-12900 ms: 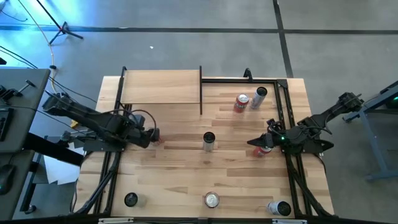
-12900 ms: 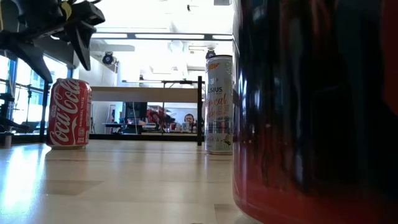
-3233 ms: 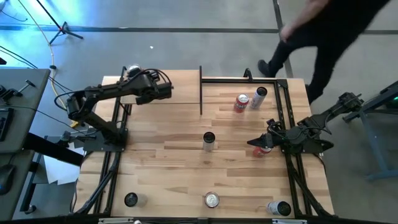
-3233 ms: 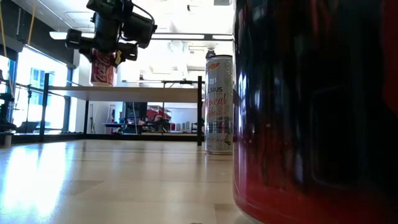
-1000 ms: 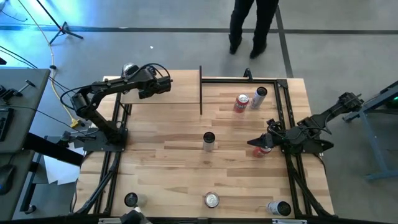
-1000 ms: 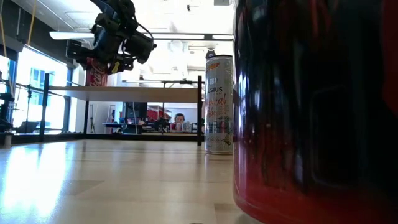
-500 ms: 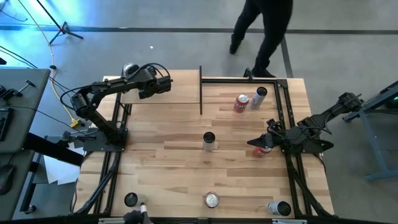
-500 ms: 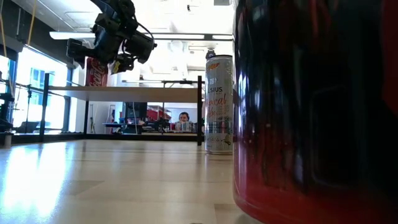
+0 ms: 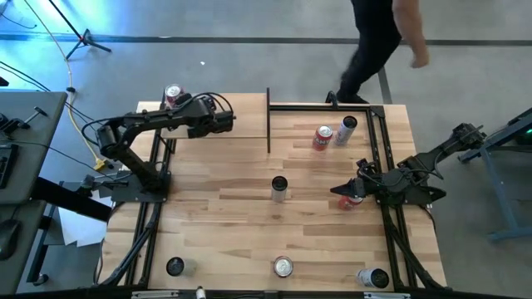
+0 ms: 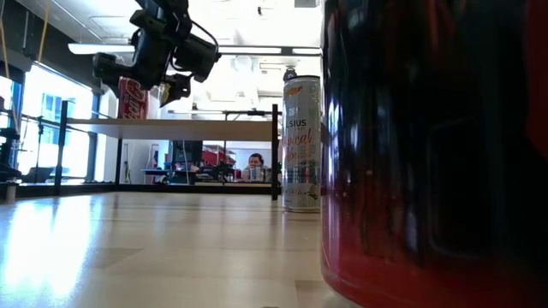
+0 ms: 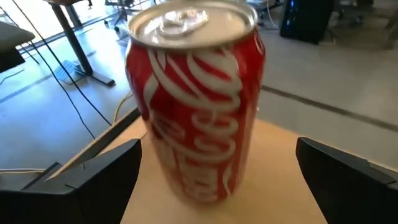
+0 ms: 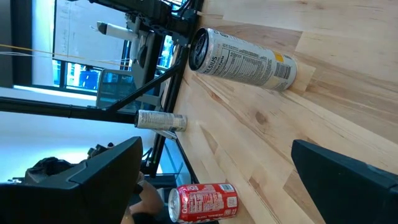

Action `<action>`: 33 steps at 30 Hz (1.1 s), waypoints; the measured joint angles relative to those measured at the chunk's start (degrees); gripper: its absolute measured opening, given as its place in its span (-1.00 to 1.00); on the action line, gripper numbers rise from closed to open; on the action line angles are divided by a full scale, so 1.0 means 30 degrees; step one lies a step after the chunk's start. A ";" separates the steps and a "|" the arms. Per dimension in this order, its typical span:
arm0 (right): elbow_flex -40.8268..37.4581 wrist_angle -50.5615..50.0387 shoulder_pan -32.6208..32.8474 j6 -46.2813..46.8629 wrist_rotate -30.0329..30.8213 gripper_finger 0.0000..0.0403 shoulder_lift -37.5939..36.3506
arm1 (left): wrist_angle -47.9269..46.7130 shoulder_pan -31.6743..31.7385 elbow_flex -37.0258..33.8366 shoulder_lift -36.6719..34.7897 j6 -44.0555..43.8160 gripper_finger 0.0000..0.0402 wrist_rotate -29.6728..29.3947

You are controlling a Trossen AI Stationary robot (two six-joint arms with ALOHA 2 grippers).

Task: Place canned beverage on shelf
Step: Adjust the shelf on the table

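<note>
Spanning the high view, the large striped plank tabletop [image 9: 241, 224] carries everything else. Its far-left corner holds the shelf, a small pale plain-wood board [image 9: 241, 116] edged by thin black metal posts. The dark left arm reaches over this board, and the left gripper [image 9: 184, 105] sits just beside the red cola can [image 9: 173, 96], which stands upright at the board's far-left corner. In the left wrist view the two dark fingers [image 11: 99, 177] are spread wide, one on each side of the can [image 11: 198, 99], with pale wood showing in the gaps; neither finger touches it. The low view shows the same can [image 10: 133, 97] standing on the shelf edge [image 10: 197, 123] under the gripper [image 10: 141, 73].

The dark right arm waits at the table's right edge; the right gripper [image 9: 353, 193] has its fingers [image 12: 106, 174] parted and empty, near a small red can [image 9: 352, 199].

Other cans on the tabletop: a tall pale slim can [image 9: 279, 189] at centre, a red can [image 9: 322, 138] and a slim silver can [image 9: 347, 129] side by side at the far right, and three more along the near edge [image 9: 283, 267].

A person [image 9: 378, 46] walks on the floor beyond the table.
</note>
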 joint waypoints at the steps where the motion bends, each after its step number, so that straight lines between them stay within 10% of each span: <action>1: 0.0000 0.0000 -0.0001 0.0000 0.0000 0.99 0.0004 | -0.0147 -0.0160 0.0000 0.0000 0.0000 0.99 0.0328; 18: 0.0000 -0.0007 0.0000 0.0000 -0.0007 0.99 0.0004 | -0.2247 -0.6171 0.1215 -0.0626 -0.0621 0.99 1.2865; 25: 0.0002 -0.0088 -0.0004 0.0000 0.0000 0.99 -0.0003 | -0.2108 -0.8399 0.2226 -0.1183 -0.3696 0.99 1.0316; 33: 0.0000 -0.0137 0.0002 0.0000 -0.0007 0.99 -0.0002 | -0.2064 -0.8496 0.2193 -0.1086 -0.2794 0.99 1.2611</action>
